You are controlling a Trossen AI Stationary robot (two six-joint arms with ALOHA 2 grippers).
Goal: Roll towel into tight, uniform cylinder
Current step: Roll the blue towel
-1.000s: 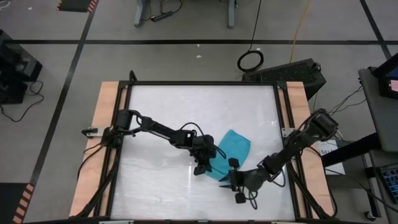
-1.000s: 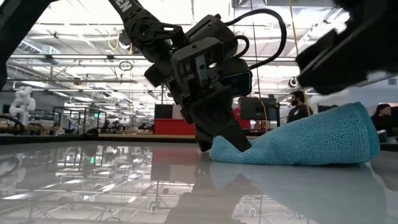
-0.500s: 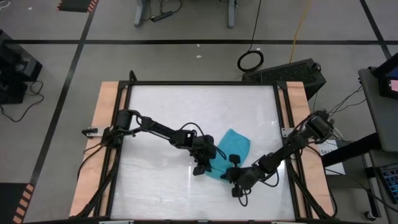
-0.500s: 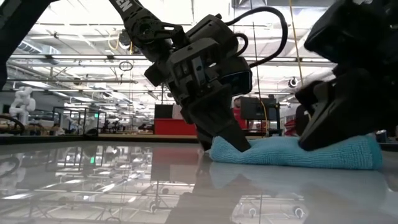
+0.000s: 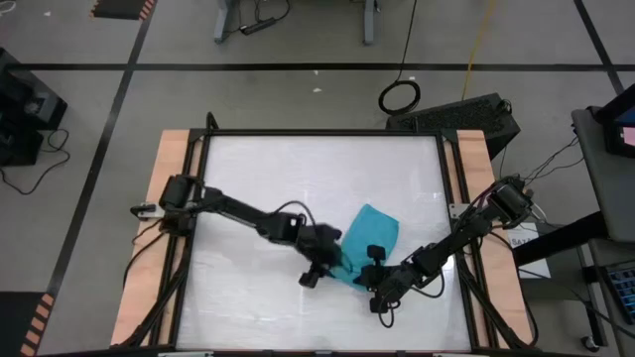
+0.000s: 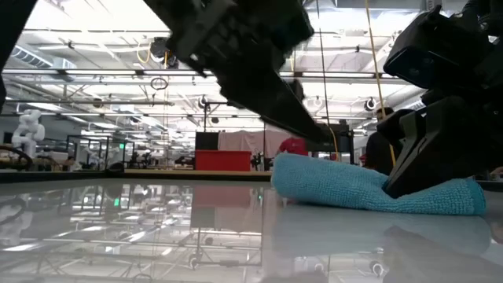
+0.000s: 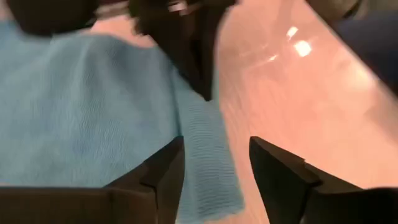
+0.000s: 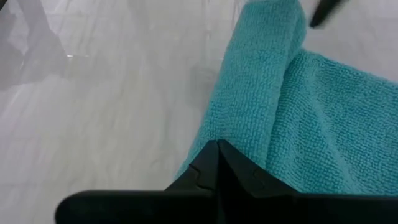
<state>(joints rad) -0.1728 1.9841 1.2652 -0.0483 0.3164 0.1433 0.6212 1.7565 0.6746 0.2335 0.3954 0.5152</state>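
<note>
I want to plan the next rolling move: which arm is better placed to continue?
Probably the right: the right gripper is shut on the towel edge, while the left gripper is open beside it.

This is a large robotics lab or industrial test hall. From above, the white table [image 5: 268, 169] stands on a grey concrete floor [image 5: 298, 40] marked with black tape lines [image 5: 298, 66]; a coiled cable [image 5: 400, 97] lies at 1 o'clock. Level across the table, bright ceiling trusses [image 6: 94, 47], a red bench [image 6: 222, 160] and what seems a white robot [image 6: 29, 130] show.
</note>
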